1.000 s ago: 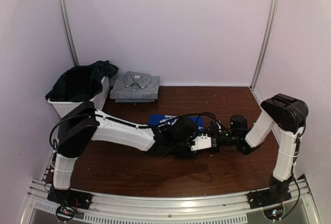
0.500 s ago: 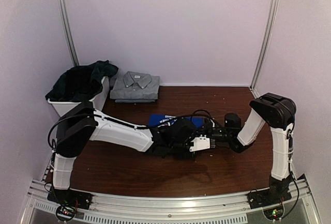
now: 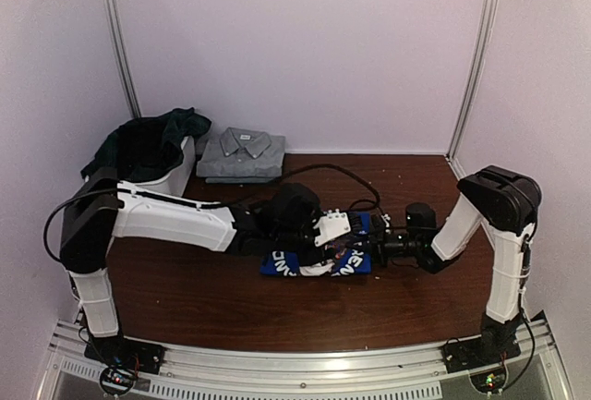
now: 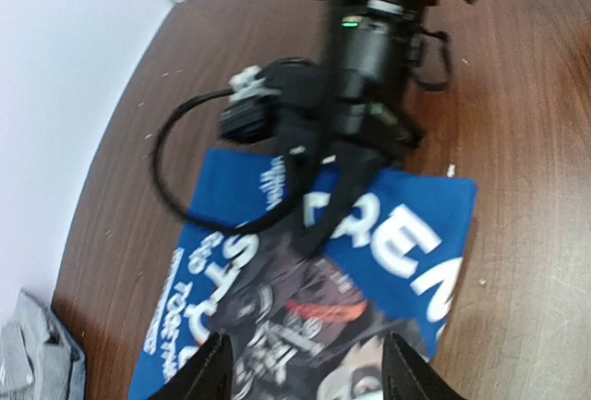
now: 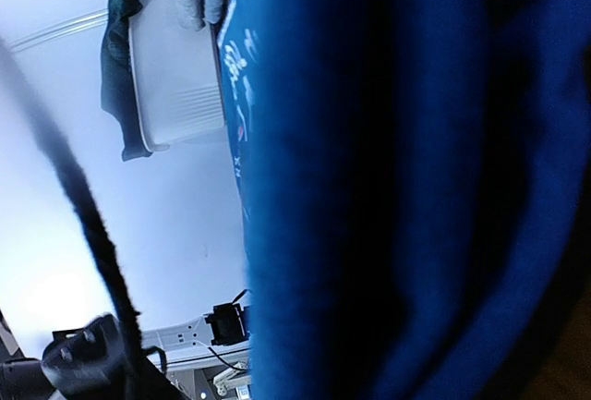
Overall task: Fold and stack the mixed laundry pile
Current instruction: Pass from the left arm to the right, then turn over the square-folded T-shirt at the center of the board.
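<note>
- The royal-blue T-shirt (image 3: 277, 264) lies folded, print up, at the middle of the desk (image 3: 231, 312). Bare brown wood runs in front of it to the near rail (image 3: 295, 363) and behind it to the back wall.
- At the back-left corner a white basket (image 3: 157, 183) draped with a dark green garment (image 3: 148, 146) stands just beside a folded grey collared shirt (image 3: 240, 155). Both are close behind the left arm.
- The left claw (image 4: 305, 368) hangs over the T-shirt with its black fingers spread and nothing between them.
- The right claw (image 3: 372, 252) is closed at the T-shirt's right edge. Blue cloth fills its own camera, but I cannot tell whether fabric is pinched.
- The two wrists sit close together over the garment, and a black cable (image 4: 175, 187) loops beside them.
- A second ago the left claw was closed and the right one open. Only a strip of blue showed then behind the left arm, which has since swung back and left.
- The basket and grey shirt have not moved.
</note>
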Motion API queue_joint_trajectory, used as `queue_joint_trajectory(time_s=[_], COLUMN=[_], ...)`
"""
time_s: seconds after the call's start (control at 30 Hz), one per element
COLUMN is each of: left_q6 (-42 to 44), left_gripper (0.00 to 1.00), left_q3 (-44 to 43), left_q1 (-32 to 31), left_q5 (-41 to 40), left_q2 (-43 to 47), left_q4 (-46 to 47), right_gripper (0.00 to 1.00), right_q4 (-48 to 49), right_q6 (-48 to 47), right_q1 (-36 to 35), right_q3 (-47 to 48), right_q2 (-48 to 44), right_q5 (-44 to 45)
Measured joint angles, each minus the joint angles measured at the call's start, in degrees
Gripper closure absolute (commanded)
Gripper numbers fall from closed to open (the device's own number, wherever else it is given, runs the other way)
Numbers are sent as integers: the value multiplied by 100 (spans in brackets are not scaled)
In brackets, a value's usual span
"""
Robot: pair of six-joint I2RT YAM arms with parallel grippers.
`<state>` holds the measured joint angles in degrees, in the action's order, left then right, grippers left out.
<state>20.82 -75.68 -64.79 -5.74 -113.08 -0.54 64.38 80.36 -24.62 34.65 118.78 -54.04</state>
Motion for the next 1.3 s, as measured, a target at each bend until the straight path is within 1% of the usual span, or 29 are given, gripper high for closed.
queue_joint_trajectory(time_s=[0.1, 0.13, 0.17, 0.2, 0.23, 0.27, 0.3, 0.33, 0.37, 0.5, 0.6, 0.63, 0.7, 0.8, 0.83, 0.93, 1.03, 1.17, 1.23, 1.3], left_q6=[-452, -586, -686, -798, -942, -1019, -1130, -1266, -1300, -1585, -1720, -1751, -1794, -1864, -1908, -2127, -2323, -2465, -2524, -2590], left_gripper=[38, 33, 32, 27, 19, 8, 3, 2, 2, 2, 2, 2, 2, 2, 2, 2, 2, 2, 2, 2], left_q3=[498, 623, 717, 824, 940, 1014, 1108, 1200, 1250, 1414, 1434, 1434, 1445, 1541, 1587, 1816, 2166, 2562, 2686, 2763], left_q1=[350, 448, 522, 588, 623, 627, 621, 612, 608, 610, 625, 629, 649, 721, 769, 1016, 1320, 1467, 1460, 1456], left_q5=[83, 72, 61, 59, 61, 61, 70, 79, 90, 149, 151, 149, 146, 81, 42, -24, -70, -219, -317, -417], left_q2=[804, 1021, 1187, 1360, 1515, 1602, 1679, 1722, 1729, 1729, 1729, 1729, 1731, 1797, 1845, 2127, 2632, 3300, 3519, 3626], left_q4=[70, 116, 142, 208, 271, 304, 356, 374, 391, 352, 350, 352, 350, 326, 280, 186, 133, 17, -85, -160], right_gripper=[100, 100, 100, 100, 100, 100, 100, 100, 100, 100, 100, 100, 100, 100, 100, 100, 100, 100, 100, 100], right_q4=[-903, -1261, -1659, -2041, -2404, -2688, -3108, -3554, -3783, -5554, -6966, -7563, -8461, -9884, -10456, -11510, -12493, -13466, -13803, -14012], right_q6=[-560, -778, -1019, -1279, -1532, -1749, -2020, -2312, -2479, -3523, -4347, -4664, -5213, -5969, -6164, -6566, -6911, -7180, -7235, -7243], right_q1=[114, 153, 192, 229, 273, 313, 372, 446, 483, 844, 1266, 1471, 1856, 2293, 2367, 2393, 2391, 2258, 1950, 1467], right_q3=[-177, -197, -203, -203, -201, -201, -188, -157, -131, 229, 669, 918, 1360, 2282, 2719, 3648, 4717, 5954, 6446, 6773], right_q2=[-507, -702, -927, -1150, -1370, -1532, -1733, -1915, -1991, -2396, -2739, -2892, -3167, -3545, -3681, -3958, -3912, -3191, -2562, -1834], right_q5=[44, 70, 109, 153, 190, 219, 260, 293, 317, 490, 688, 787, 1027, 1915, 2481, 3718, 4931, 6332, 6905, 7276])
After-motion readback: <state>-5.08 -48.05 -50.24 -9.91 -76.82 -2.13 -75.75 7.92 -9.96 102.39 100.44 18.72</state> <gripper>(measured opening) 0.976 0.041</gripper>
